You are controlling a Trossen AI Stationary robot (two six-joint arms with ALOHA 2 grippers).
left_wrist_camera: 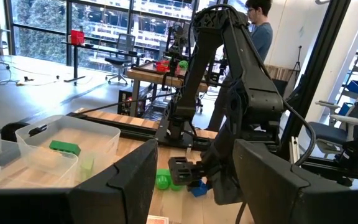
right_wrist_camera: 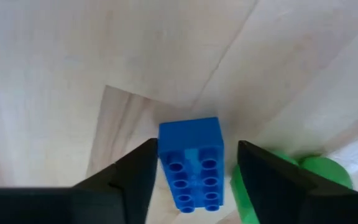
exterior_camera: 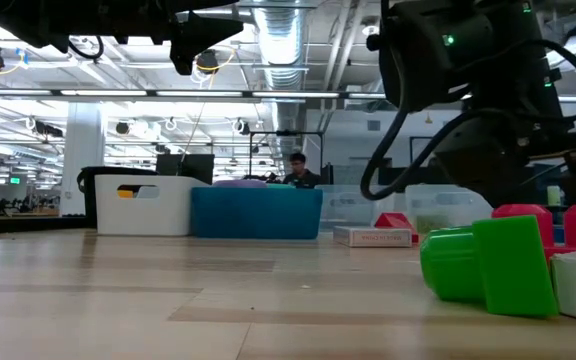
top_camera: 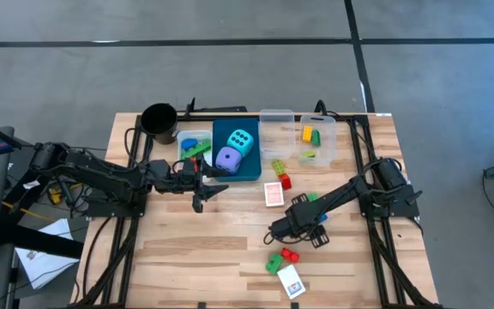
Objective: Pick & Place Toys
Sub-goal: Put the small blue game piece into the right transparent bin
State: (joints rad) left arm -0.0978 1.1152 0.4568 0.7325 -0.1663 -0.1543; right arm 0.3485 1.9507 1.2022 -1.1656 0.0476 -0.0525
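Note:
A blue brick [right_wrist_camera: 191, 163] stands on end on the wooden table, studs facing sideways, with a green brick [right_wrist_camera: 272, 180] close beside it. My right gripper [right_wrist_camera: 194, 149] points steeply down over the table's middle right [top_camera: 280, 230], open, with its two fingers on either side of the blue brick. My left gripper [top_camera: 211, 184] hovers level just in front of the blue bin [top_camera: 256, 172], open and empty. That bin holds a cyan die [top_camera: 241, 140] and a purple die [top_camera: 227, 159]. My right gripper has one finger [right_wrist_camera: 138, 168] against one long side [right_wrist_camera: 161, 149] of the blue brick, while the other finger [right_wrist_camera: 260, 165] stands a small gap off the opposite side. The fingers come from above, lying along the brick's sides. The brick stands on end on the table.
A black cup [top_camera: 159, 120], a white bin [top_camera: 181, 137] and two clear bins [top_camera: 277, 116] [top_camera: 326, 129] line the far edge. A red card [top_camera: 274, 194] and red and green bricks [top_camera: 282, 174] lie mid-table. Green and red bricks [top_camera: 281, 257] and another card [top_camera: 291, 281] lie near the front.

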